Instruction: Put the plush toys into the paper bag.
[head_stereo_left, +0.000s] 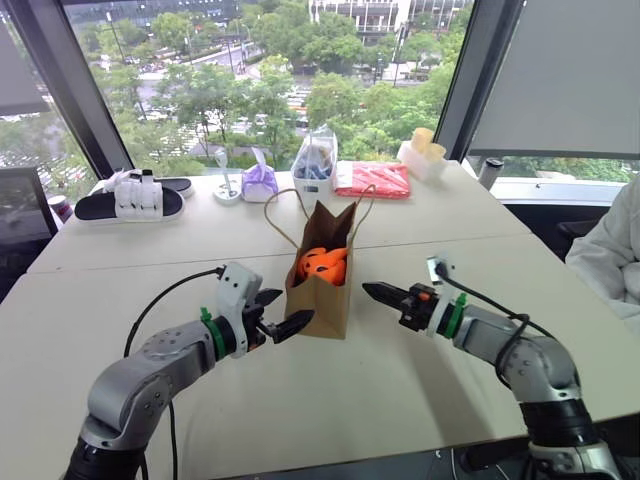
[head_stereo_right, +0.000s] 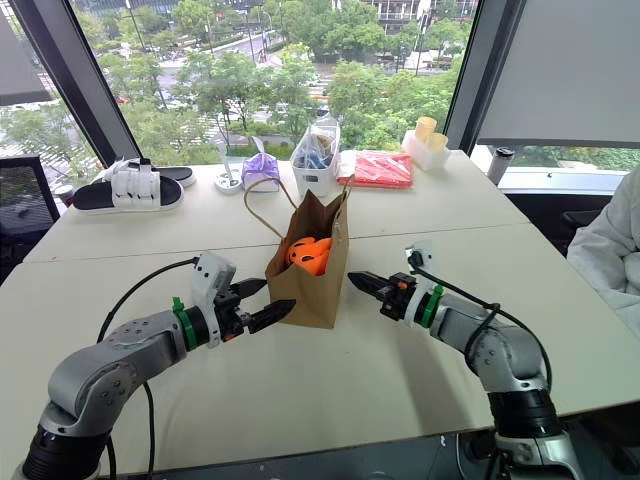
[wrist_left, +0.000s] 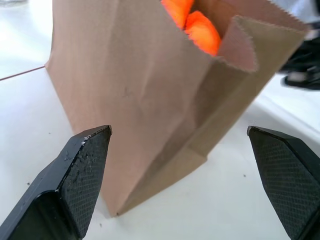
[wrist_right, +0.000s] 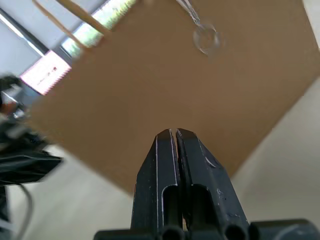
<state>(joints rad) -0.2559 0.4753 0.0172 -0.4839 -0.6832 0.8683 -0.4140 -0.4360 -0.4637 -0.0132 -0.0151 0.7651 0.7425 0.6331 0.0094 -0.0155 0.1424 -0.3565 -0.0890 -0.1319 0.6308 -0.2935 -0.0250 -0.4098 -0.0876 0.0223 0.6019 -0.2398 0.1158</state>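
The tabletop (head_stereo_left: 420, 380) carries the paper bag (head_stereo_left: 322, 292) upright about midway between its left and right edges, nearer the front edge than the far, window edge. An orange plush toy (head_stereo_left: 322, 264) sits inside at the open mouth; the green toy may lie beneath it, though the bag's wall hides that.

The left gripper (head_stereo_left: 279, 312) has its fingers spread wide just beside the bag's left face, gripping nothing. The right gripper (head_stereo_left: 376, 293) has its fingers pressed together and empty, near the right face.

The bag looks light and tall, so a nudge from either fingertip could tip it and spill the toy. The loop handles could also snag a finger.
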